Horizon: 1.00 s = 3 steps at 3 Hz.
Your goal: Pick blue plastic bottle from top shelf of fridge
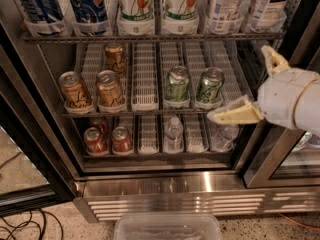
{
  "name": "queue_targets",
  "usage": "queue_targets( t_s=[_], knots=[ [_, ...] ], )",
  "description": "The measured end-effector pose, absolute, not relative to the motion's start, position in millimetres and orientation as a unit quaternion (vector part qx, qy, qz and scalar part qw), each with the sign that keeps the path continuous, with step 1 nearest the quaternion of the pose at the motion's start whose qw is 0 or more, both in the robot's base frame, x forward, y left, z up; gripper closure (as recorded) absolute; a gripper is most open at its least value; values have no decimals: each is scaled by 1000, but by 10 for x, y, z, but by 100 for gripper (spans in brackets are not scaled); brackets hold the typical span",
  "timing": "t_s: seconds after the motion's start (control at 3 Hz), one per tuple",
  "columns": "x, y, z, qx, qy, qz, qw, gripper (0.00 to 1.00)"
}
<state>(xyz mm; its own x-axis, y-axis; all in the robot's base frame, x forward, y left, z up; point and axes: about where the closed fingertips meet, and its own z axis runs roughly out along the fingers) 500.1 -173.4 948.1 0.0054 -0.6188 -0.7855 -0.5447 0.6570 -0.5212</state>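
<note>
Standing on top shelf (150,37), blue plastic bottle (225,1), pale printed label; tool (253,87) splayed wide at right.

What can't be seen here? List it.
Camera view:
- Blue plastic bottle, top shelf: cap and top cut off by the upper edge.
- Gripper, open, right side of fridge: arm runs off the right edge.
- Lower-right water bottle: top hidden behind a finger.

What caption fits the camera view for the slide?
Open gripper hovers at the right of the fridge, level with the green cans, below the top shelf.
</note>
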Motion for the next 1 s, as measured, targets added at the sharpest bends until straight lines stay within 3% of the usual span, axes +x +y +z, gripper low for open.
queue_targets(
  t_s=[0.33, 1.0],
  knots=[
    [5261, -2437, 9885, -301, 676, -53, 671, 0],
    [5224, -2662, 9779, -282, 669, -60, 685, 0]
  ],
)
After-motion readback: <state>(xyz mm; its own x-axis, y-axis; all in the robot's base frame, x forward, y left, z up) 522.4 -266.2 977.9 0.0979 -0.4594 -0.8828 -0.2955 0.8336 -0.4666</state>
